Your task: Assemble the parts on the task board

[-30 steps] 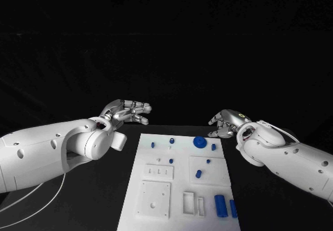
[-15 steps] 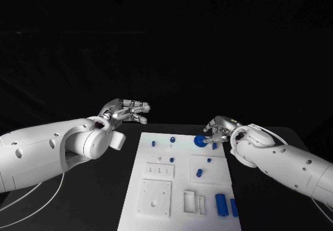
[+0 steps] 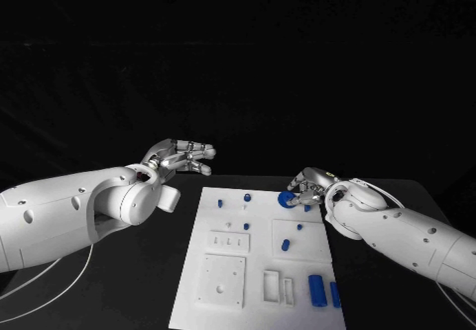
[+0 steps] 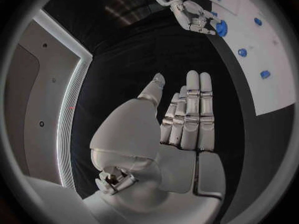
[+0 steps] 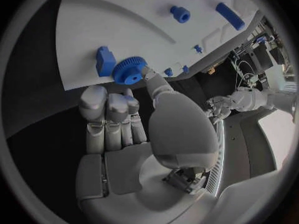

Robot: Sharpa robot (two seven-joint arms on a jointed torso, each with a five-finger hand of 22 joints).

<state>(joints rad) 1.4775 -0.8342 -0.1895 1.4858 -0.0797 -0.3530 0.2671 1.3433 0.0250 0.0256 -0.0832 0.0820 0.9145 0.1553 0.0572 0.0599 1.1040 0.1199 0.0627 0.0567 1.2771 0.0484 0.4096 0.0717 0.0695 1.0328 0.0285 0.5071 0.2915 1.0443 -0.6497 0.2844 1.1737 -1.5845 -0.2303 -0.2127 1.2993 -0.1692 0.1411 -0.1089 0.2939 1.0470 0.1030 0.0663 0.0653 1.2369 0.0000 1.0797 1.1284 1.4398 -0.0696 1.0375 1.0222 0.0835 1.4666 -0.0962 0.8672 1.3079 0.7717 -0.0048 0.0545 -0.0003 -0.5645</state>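
- Task board [image 3: 260, 254], white, is laid on the black table between both arms.
- Left hand [image 3: 181, 159] is held spread and empty, off the board's far left corner.
- Right hand [image 3: 307, 187] is closed around the blue gear [image 5: 129, 69] at the board's far right edge.

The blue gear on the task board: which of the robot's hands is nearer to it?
Right. The right hand has its fingertips at the blue gear; the left hand hovers off the task board, beyond its far left corner.

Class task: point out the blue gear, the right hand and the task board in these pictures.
blue gear [image 5: 129, 69], right wrist view, toothed face.
right hand [image 3: 307, 184], head view, back of hand.
task board [image 3: 223, 285], head view, bare near left corner.
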